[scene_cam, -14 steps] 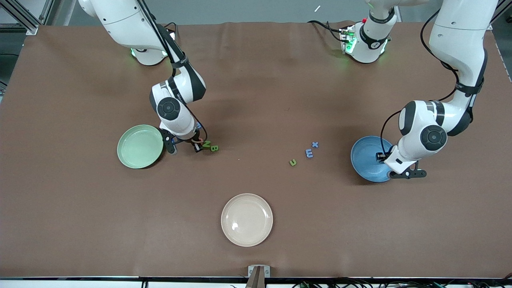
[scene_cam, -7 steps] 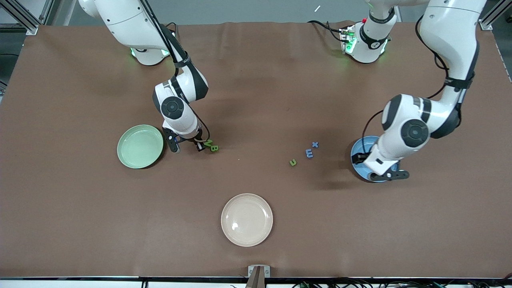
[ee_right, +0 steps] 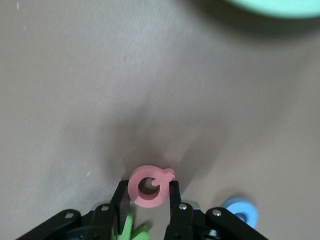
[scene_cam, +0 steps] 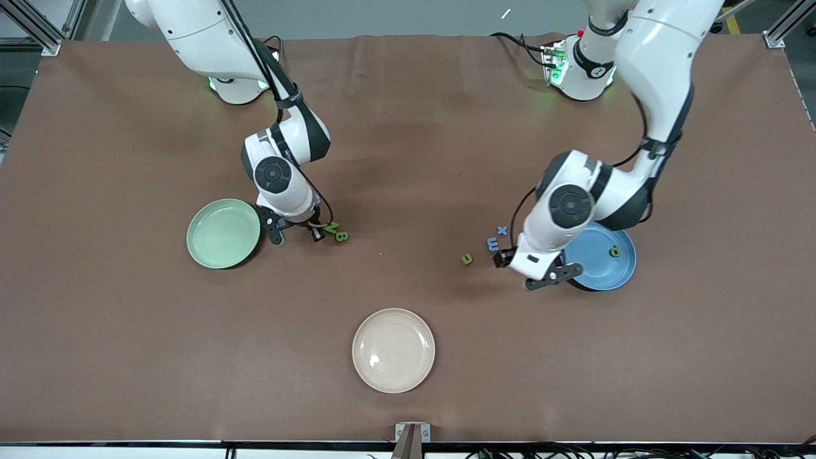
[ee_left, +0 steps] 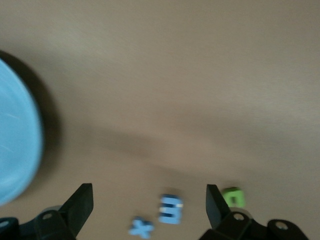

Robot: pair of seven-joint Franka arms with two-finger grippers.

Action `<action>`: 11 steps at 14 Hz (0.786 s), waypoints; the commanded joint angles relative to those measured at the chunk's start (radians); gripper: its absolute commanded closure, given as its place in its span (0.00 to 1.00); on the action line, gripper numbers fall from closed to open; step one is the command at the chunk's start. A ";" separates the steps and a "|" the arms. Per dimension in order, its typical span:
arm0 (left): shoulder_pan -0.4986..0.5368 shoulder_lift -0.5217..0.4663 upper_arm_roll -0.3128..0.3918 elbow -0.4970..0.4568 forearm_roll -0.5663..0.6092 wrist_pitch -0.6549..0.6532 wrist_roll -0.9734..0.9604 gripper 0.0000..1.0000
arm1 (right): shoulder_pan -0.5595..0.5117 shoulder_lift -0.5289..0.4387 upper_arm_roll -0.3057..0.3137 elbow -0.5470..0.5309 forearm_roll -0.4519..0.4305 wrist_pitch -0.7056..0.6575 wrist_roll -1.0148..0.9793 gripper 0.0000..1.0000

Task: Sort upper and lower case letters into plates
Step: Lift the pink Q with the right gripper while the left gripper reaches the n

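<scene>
The mint plate [scene_cam: 223, 233] lies toward the right arm's end, the blue plate [scene_cam: 602, 255] toward the left arm's, holding the green p [scene_cam: 614, 252]. Beside the mint plate, the right gripper [ee_right: 148, 195] pinches the red Q [ee_right: 149, 186]. The left gripper [ee_left: 149, 205], fingers spread, hangs over the blue m [ee_left: 171, 208] and blue x [ee_left: 141, 228].

Glossy white arms, black joints, cables
</scene>
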 commanded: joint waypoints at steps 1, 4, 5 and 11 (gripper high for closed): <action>-0.060 0.089 0.005 0.108 0.005 -0.018 -0.147 0.01 | -0.093 -0.098 0.002 0.005 0.004 -0.138 -0.166 1.00; -0.112 0.139 0.007 0.140 0.010 -0.011 -0.247 0.01 | -0.204 -0.165 0.004 -0.025 0.004 -0.192 -0.370 1.00; -0.123 0.147 0.007 0.145 0.012 -0.008 -0.263 0.01 | -0.215 -0.188 0.002 -0.053 0.004 -0.184 -0.399 1.00; -0.150 0.181 0.008 0.142 0.015 0.032 -0.311 0.05 | -0.296 -0.230 0.002 -0.194 0.004 -0.088 -0.576 1.00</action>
